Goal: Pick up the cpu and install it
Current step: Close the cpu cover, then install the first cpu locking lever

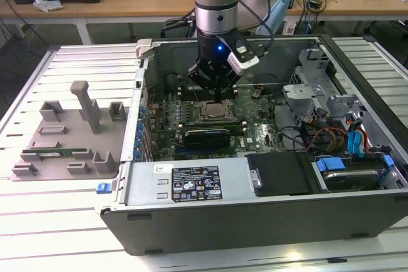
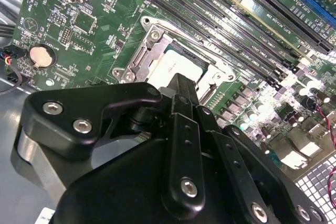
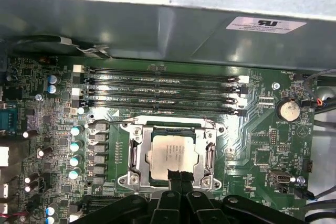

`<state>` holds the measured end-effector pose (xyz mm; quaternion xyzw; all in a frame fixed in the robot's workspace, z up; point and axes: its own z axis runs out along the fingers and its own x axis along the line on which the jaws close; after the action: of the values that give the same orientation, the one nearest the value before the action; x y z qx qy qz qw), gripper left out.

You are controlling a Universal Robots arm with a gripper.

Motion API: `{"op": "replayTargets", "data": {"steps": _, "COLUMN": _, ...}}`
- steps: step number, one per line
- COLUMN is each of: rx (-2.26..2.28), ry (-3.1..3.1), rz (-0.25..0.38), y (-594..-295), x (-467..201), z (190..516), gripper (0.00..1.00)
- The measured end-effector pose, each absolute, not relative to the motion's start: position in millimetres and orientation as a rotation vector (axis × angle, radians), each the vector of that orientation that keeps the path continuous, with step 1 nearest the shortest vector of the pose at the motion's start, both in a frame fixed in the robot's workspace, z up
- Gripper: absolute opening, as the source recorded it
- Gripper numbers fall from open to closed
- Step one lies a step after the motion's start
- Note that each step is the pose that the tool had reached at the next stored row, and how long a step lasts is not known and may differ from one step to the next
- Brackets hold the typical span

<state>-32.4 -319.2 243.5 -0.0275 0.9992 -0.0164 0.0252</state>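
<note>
Cpu (image 3: 173,153) (image 2: 176,65) lies flat in mobo socket (image 3: 134,153), seen in both wrist views. Hand (image 3: 180,178) fingers together, tips over cpu edge. Exterior view: grey tray (image 1: 64,135) at 9 o'clock of case (image 1: 255,221).

open computer case (image 1: 255,224) beside grey parts tray (image 1: 67,143) on slatted table (image 1: 51,227).

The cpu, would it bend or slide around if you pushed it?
Probably stiff: the cpu has a flat metal top plate. It likely wouldn't slide, since it sits inside the socket frame. Being small and thin, it is probably light.
</note>
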Motion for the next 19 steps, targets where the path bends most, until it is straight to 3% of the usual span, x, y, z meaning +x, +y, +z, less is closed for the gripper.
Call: {"op": "replayTargets", "data": {"steps": 19, "rx": -0.085, "ry": 3.090, "rz": -0.051, "y": -319, "x": -50, "z": 244, "gripper": 0.11}}
